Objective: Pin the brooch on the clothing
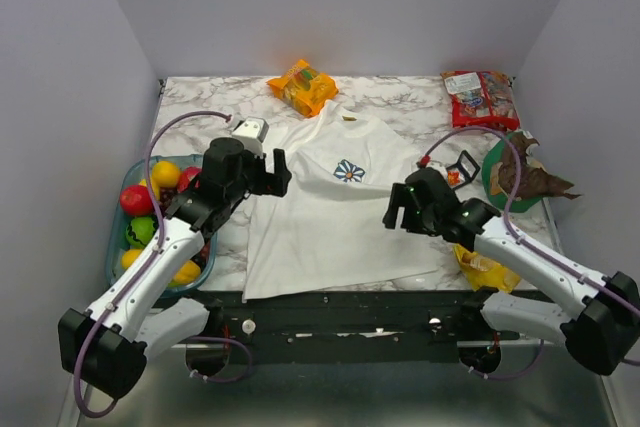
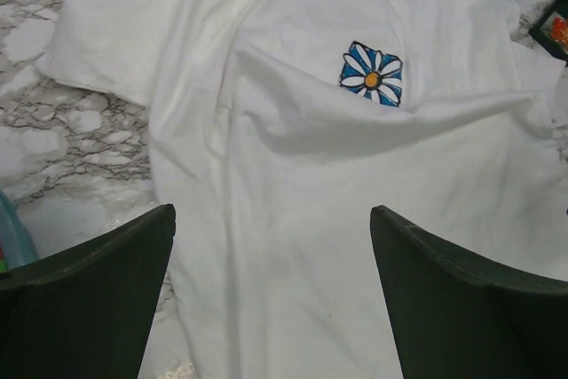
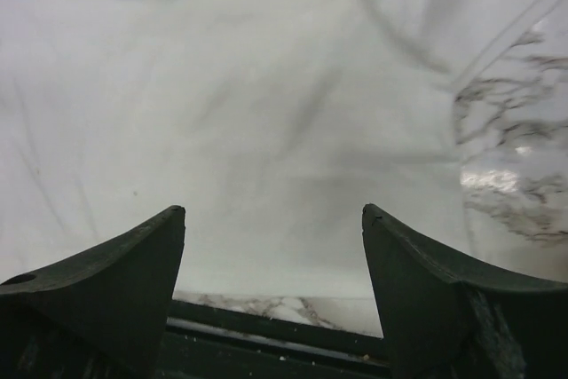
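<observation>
While the T-shirt [image 1: 320, 227] lies flat on the desk [image 1: 400, 97], seemingly for pinning, left tool [image 2: 271, 215] and right tool [image 3: 273, 210] hover wide open, empty.

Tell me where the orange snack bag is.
In the top view the orange snack bag lies near the table's far edge, left of centre, just beyond the white T-shirt's collar.

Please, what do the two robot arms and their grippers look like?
The left arm and right arm have white links and black joints, each with a thin purple cable. The left gripper and right gripper are black, with broad wedge-shaped fingers.
</observation>
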